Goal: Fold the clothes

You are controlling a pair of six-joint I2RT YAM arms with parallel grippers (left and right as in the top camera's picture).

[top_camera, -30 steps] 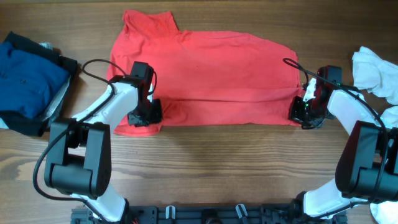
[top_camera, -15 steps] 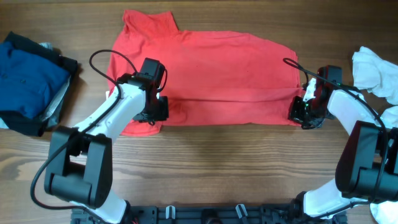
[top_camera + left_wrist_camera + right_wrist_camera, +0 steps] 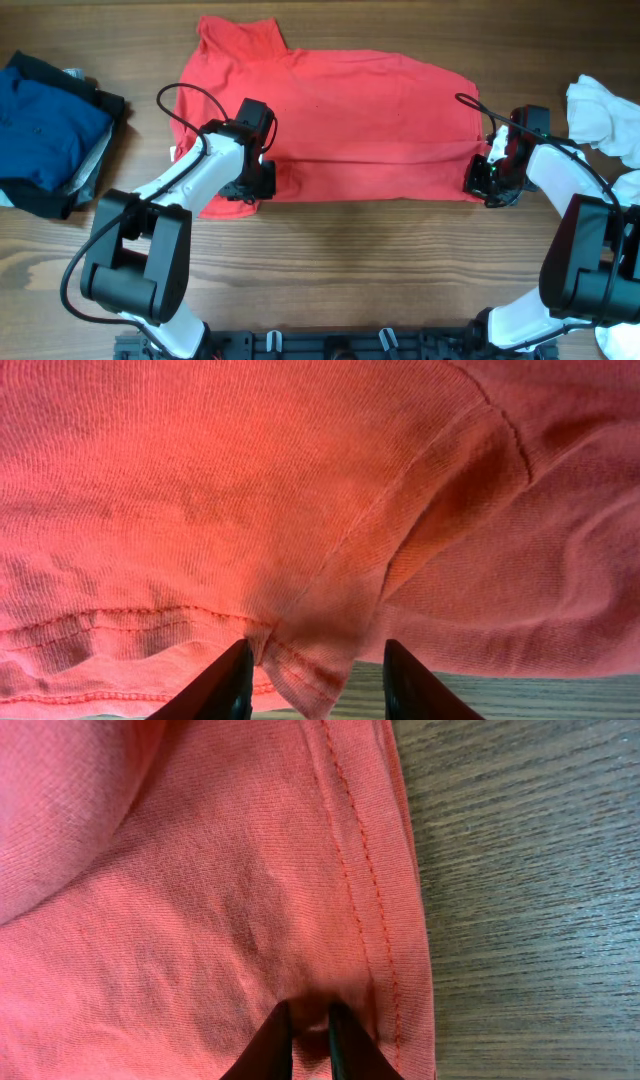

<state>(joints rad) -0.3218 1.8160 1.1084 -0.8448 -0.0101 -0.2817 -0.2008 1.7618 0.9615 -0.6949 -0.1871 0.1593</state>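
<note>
- red t-shirt (image 3: 340, 120) lay spread flat, one long fold along near edge.
- right gripper (image 3: 308, 1025) pinched hem; left gripper (image 3: 312, 678) parted around fabric.
- white garments (image 3: 600, 115), blue pile (image 3: 45, 125) left unfolded.

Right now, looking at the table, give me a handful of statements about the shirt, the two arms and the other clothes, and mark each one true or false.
1. The red T-shirt lies spread on the wooden table. True.
2. The right gripper has its jaws pinched on the shirt's fabric beside a stitched hem. True.
3. The left gripper hangs over bare wood, clear of the shirt. False: its jaws straddle a fold of red fabric at the shirt's near edge, with a gap between them.
4. The blue garment lies on top of the red shirt. False: it sits apart, on the table's left end.
5. White clothes lie at the table's right end. True.
</note>
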